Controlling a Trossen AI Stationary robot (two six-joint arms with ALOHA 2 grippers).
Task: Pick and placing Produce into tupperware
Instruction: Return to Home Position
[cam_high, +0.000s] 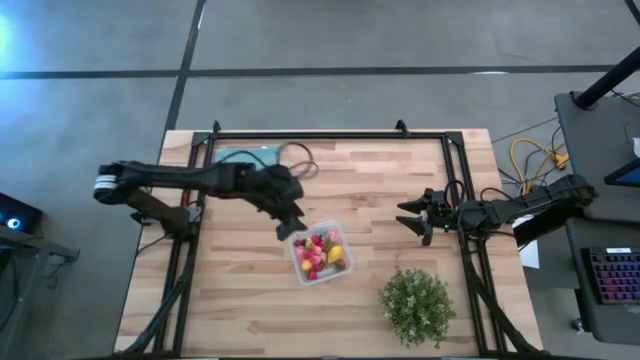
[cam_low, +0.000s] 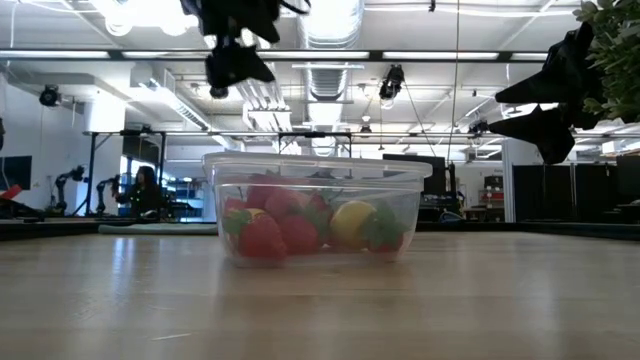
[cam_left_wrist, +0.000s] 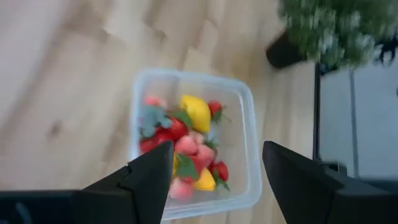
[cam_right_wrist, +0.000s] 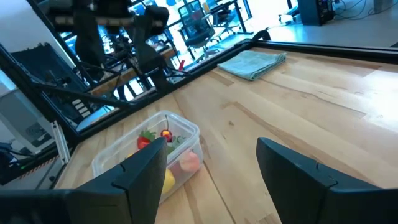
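The clear tupperware (cam_high: 319, 257) stands on the wooden table near its middle, with red, pink and yellow produce (cam_high: 320, 253) piled inside; it also shows in the low view as the tupperware (cam_low: 316, 208) and in the left wrist view as the tupperware (cam_left_wrist: 191, 140). My left gripper (cam_high: 291, 224) hovers open just above and to the left of the tupperware, holding nothing. My right gripper (cam_high: 414, 215) waits open over the table's right part, well right of the tupperware (cam_right_wrist: 149, 155), and is empty.
A green leafy bush (cam_high: 416, 305) stands near the table's near right corner. A teal cloth (cam_high: 246, 157) lies at the far edge. A black frame (cam_high: 330, 135) borders the table's far, left and right sides.
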